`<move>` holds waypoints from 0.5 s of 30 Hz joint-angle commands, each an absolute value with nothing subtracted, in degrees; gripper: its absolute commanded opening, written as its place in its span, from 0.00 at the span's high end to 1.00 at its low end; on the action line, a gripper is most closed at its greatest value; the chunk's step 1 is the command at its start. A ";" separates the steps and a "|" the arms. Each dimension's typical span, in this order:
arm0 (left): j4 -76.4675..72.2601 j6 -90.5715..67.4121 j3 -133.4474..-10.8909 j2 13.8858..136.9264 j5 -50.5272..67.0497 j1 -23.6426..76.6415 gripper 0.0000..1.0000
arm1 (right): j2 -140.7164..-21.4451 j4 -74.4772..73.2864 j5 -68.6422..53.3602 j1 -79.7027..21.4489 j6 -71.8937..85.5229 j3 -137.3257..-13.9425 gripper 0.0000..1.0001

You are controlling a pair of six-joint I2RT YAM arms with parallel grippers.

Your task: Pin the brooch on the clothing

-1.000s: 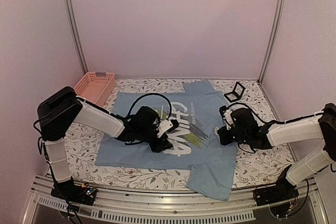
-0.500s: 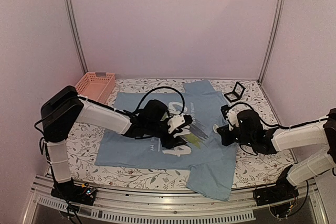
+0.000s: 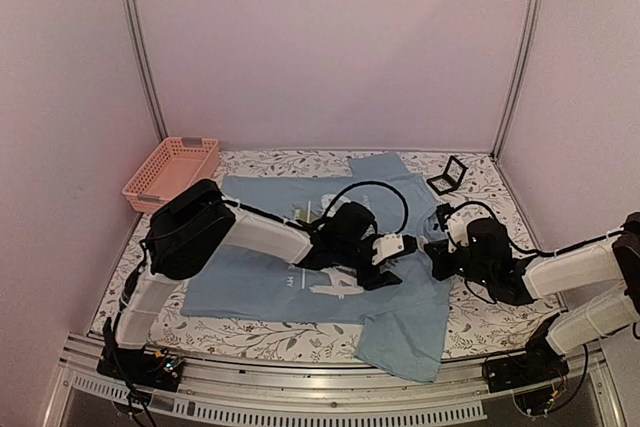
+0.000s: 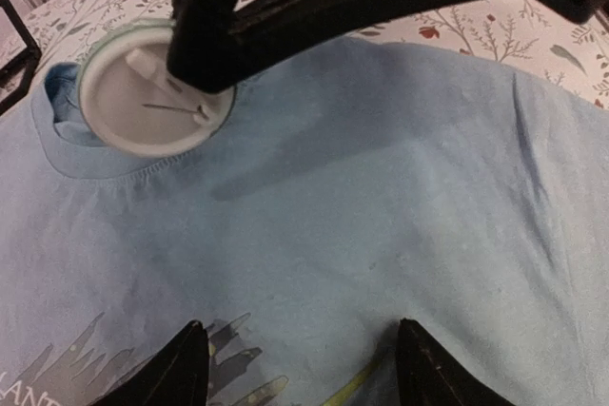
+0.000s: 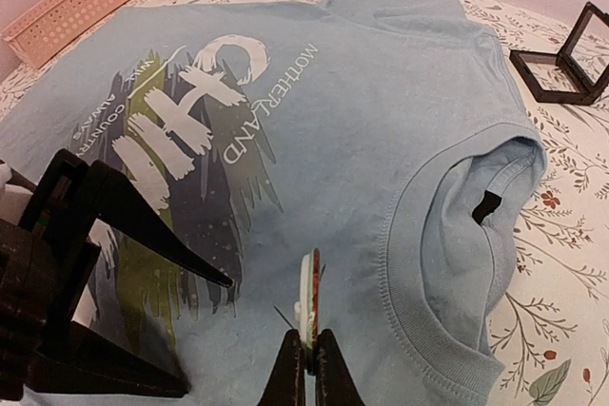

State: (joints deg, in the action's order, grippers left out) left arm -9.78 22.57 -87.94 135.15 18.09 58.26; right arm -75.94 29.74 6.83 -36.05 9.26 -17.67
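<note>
With right jaws shut on the brooch [image 5: 308, 294] rim, left jaws apart above the clothing [image 5: 381, 111], risks pivoting it or bunching unheld cloth when pressed.

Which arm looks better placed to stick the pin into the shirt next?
Right, probably: the right gripper is shut on the brooch, just over the T-shirt near its collar. The left gripper is open and empty above the print, fit only to steady fabric.
</note>
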 commanded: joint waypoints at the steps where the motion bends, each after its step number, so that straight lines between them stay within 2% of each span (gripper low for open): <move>1: -6.37 23.38 -90.20 137.06 14.80 58.72 0.36 | -73.54 33.11 5.99 -35.86 8.96 -16.25 1.00; 5: -6.71 22.48 -90.04 137.37 12.41 58.64 0.42 | -72.82 33.06 5.72 -35.77 8.05 -15.82 1.00; 13: -7.10 22.06 -87.32 134.03 15.58 58.69 0.95 | -72.56 32.94 3.46 -35.76 7.97 -16.21 1.00; 14: -8.16 21.82 -86.57 133.24 16.30 58.61 1.00 | -72.90 33.02 3.27 -35.70 7.86 -16.36 1.00; 15: -9.40 21.37 -85.81 132.44 16.96 58.53 1.00 | -73.62 33.09 3.09 -35.71 7.90 -16.59 1.00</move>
